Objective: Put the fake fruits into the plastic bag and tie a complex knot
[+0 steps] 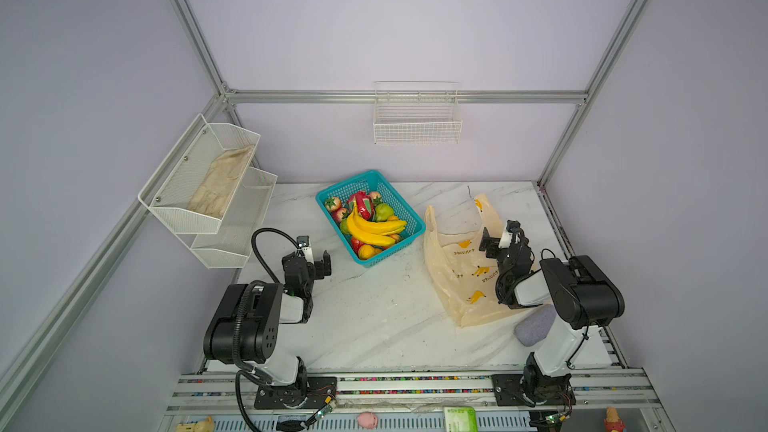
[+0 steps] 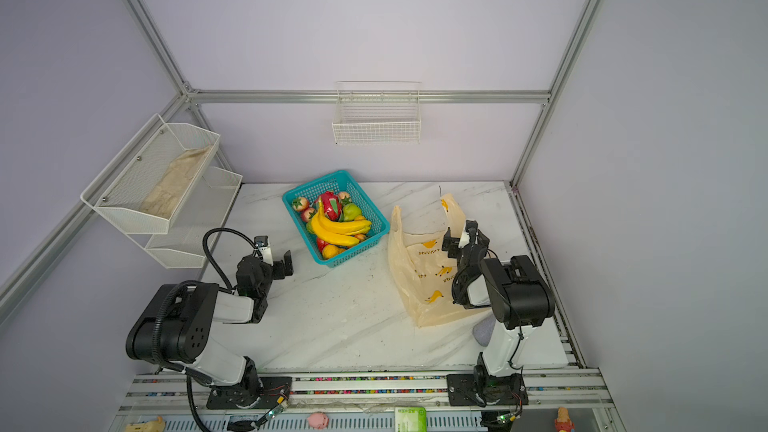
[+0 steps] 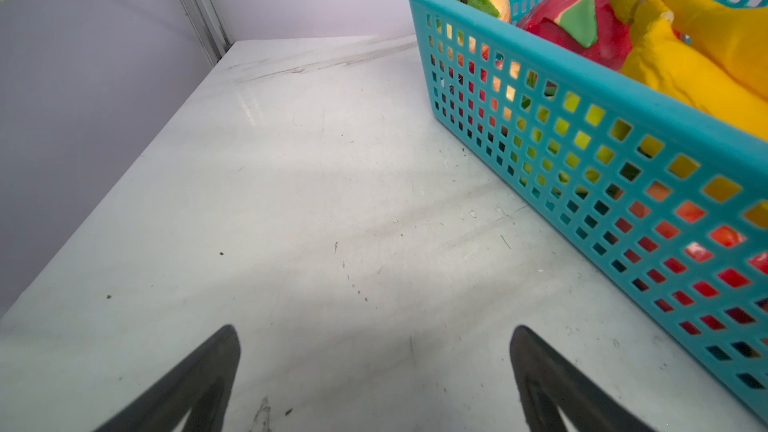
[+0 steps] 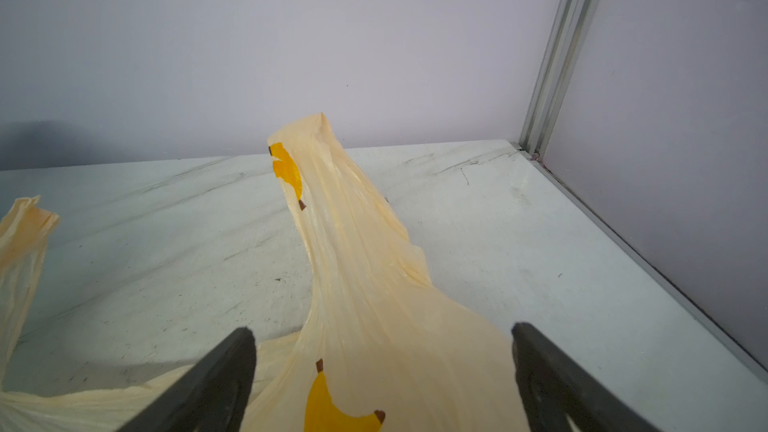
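The fake fruits (image 1: 370, 222) (image 2: 337, 222) fill a teal mesh basket (image 1: 409, 218) at the table's middle back, with a yellow banana bunch (image 3: 685, 68) and a red dragon fruit (image 3: 582, 27) on top. The plastic bag (image 1: 457, 272) (image 2: 419, 272) lies flat and empty to the basket's right. Its two handle strips (image 4: 307, 160) lie apart, and no knot shows. My left gripper (image 1: 316, 253) (image 3: 374, 332) hovers open over bare table left of the basket. My right gripper (image 1: 498, 235) (image 4: 382, 330) hangs open above the bag's upper part and holds nothing.
A white mesh shelf (image 1: 195, 218) holding a beige cloth (image 1: 220, 184) hangs on the left wall. A wire basket (image 1: 417, 118) is on the back wall. A grey oblong object (image 1: 534, 326) lies by the right arm's base. Metal frame rails border the table.
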Controlling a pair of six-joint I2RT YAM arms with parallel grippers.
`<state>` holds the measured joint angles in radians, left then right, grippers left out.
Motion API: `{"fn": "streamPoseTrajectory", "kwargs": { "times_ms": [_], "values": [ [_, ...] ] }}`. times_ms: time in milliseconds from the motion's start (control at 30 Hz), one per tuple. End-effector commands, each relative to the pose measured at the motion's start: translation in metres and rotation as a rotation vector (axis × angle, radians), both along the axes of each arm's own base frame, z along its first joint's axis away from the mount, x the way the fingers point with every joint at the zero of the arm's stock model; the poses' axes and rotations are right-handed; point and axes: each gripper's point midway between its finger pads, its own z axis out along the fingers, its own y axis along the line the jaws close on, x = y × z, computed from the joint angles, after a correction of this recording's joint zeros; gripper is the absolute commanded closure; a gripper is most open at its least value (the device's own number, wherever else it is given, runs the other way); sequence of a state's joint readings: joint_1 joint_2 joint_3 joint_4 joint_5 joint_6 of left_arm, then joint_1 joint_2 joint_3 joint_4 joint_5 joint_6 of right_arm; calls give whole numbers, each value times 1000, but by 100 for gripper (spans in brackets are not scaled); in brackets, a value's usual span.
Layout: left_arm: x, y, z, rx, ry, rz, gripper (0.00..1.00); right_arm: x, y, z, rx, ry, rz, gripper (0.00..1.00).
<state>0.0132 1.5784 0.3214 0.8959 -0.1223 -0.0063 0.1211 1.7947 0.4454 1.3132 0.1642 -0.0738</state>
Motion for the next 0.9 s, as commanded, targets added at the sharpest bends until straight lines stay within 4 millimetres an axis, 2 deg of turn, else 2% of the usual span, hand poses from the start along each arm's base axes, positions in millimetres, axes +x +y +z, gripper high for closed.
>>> {"fn": "streamPoseTrajectory", "kwargs": {
  "times_ms": [0, 400, 500, 567, 633, 700, 767, 800, 867],
  "values": [
    [20, 2, 35, 1, -107, -2, 0, 4, -1, 20, 9, -68, -4, 3],
    [20, 2, 36, 0, -110, 0, 0, 4, -1, 19, 12, -64, -2, 3],
    [13, 8, 47, 5, -152, 36, 0, 2, -3, 23, 3, -79, -12, 3],
    [6, 16, 58, -3, -169, 90, 0, -2, -4, 35, 3, -101, -21, 3],
    [-2, 22, 80, -9, -196, 127, 0, -7, -13, 53, 20, -111, -70, 3],
    [-9, 35, 94, -50, -188, 221, 0, -18, -32, 77, 70, -146, -180, 3],
    [-20, 51, 106, -186, -183, 377, 0, -35, -58, 99, 229, -207, -336, 3],
    [-22, 52, 111, -231, -173, 403, 0, -42, -63, 109, 267, -221, -371, 2],
    [-20, 38, 123, -334, -141, 351, 0, -42, -56, 130, 323, -189, -332, 3]
  ]
}}
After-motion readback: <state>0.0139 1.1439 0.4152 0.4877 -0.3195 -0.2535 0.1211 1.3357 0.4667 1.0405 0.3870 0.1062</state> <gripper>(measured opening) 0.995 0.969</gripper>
